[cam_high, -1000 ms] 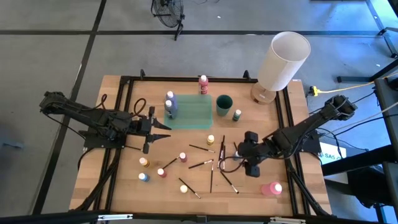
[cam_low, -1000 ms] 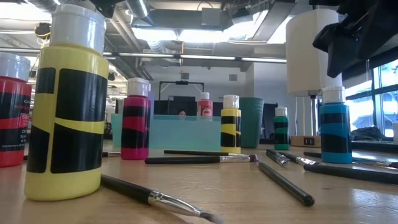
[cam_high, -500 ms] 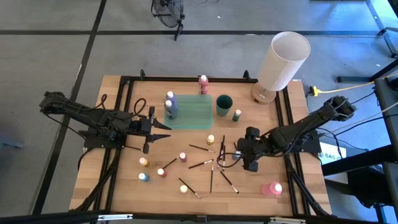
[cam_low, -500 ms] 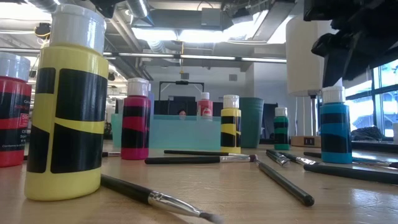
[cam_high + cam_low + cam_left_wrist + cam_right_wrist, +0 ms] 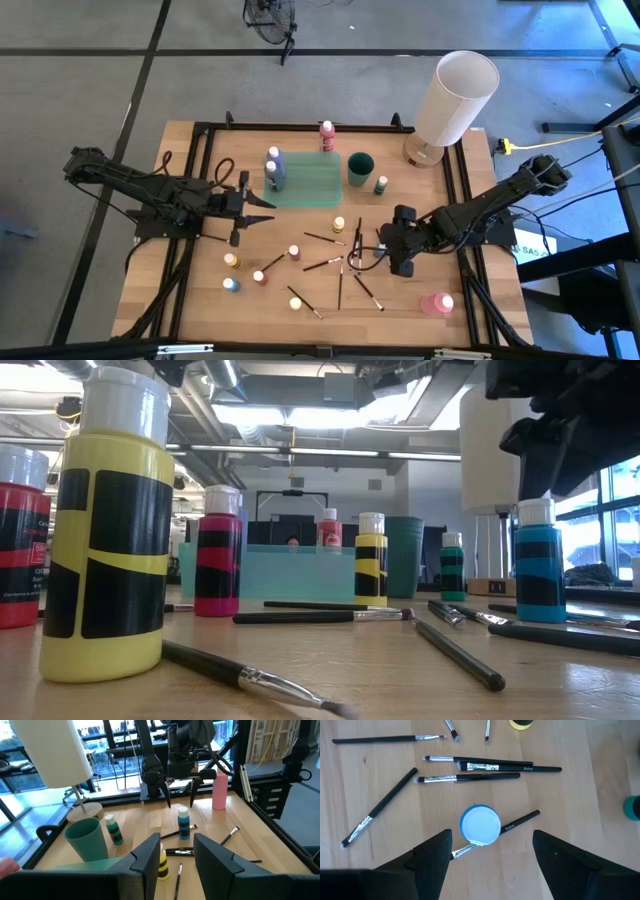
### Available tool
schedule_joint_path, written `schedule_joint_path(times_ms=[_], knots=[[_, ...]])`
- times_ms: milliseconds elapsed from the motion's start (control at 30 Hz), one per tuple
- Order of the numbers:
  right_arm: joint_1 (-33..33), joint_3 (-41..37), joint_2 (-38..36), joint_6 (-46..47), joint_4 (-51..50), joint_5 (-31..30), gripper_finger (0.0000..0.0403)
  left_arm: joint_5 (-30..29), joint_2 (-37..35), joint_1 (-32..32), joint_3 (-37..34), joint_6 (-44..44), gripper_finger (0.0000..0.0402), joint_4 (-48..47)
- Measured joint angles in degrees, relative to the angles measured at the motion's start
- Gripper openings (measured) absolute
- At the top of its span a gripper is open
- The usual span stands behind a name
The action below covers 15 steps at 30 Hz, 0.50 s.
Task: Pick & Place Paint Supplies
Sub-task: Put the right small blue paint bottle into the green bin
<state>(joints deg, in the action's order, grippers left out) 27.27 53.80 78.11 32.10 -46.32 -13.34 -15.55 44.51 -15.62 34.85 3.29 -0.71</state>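
Blue bottle (image 5: 480, 825) upright on the table (image 5: 200, 300) among loose brushes (image 5: 492, 766), right under the right gripper (image 5: 381, 246), fingers wide apart and empty. Other bottles scattered nearby, purple bottle (image 5: 273, 170) at the edge of the green tray (image 5: 315, 182), green cup (image 5: 360, 168) beside it; small lettering on one brush handle. Left gripper (image 5: 264, 204) beside the tray, fingers part open, empty.

The bench (image 5: 200, 290) was pale wood with a smooth, matt grain. The yellow bottle (image 5: 107, 530) looked like glossy plastic under a smooth white cap. The brushes (image 5: 492, 766) had matt black handles and shiny metal ferrules. The fingers (image 5: 432, 857) were matt black plastic.
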Motion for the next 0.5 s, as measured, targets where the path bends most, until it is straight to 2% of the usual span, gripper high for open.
schedule_joint_path(times_ms=[133, 267, 500], knots=[[0.0, 0.0, 0.0, -0.58, 0.47, 0.0, 0.0281, -0.45, 0.0, 0.0, 0.0, 0.69, 0.0113, 4.07], [-0.08, 0.0, 0.0, -1.11, 0.51, 0.0, 0.0281, -3.78, -0.01, -0.02, 0.04, 3.95, 0.0113, 8.54], [-0.24, 0.0, 0.0, -2.04, 1.76, -0.02, 0.0281, -7.93, 0.0, 0.0, 0.04, 6.52, 0.0114, 9.99]])
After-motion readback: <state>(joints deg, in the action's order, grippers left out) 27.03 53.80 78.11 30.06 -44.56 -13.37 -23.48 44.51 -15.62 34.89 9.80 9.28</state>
